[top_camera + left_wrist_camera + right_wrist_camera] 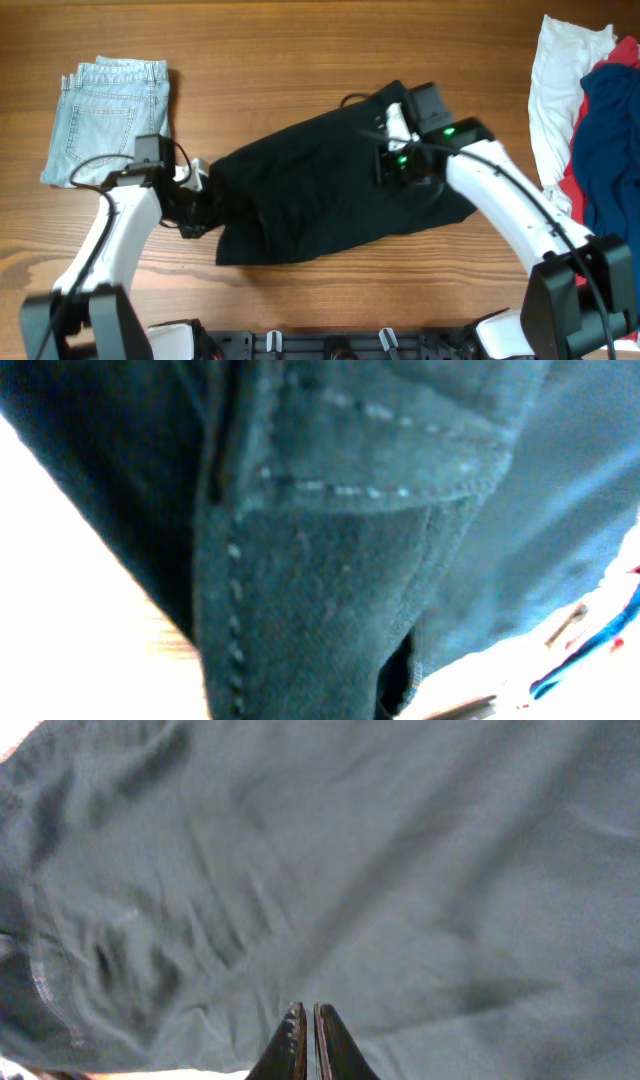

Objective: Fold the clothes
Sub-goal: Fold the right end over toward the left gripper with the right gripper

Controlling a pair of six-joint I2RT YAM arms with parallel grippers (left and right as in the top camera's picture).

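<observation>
While the black trousers lie spread across the middle of the tabletop, the right pincer hangs over them, fingers pressed together. The left pincer meets their left edge, smothered in cloth, so I can't tell its state.

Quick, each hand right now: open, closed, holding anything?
Left hand: cannot be told; black garment fills its wrist view.
Right hand: closed, fingertips together above the black garment; no grip visible.

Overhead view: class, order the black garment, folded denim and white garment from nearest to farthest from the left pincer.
1. Black garment: centre, right at the left pincer.
2. Folded denim: upper left.
3. White garment: far right.
</observation>
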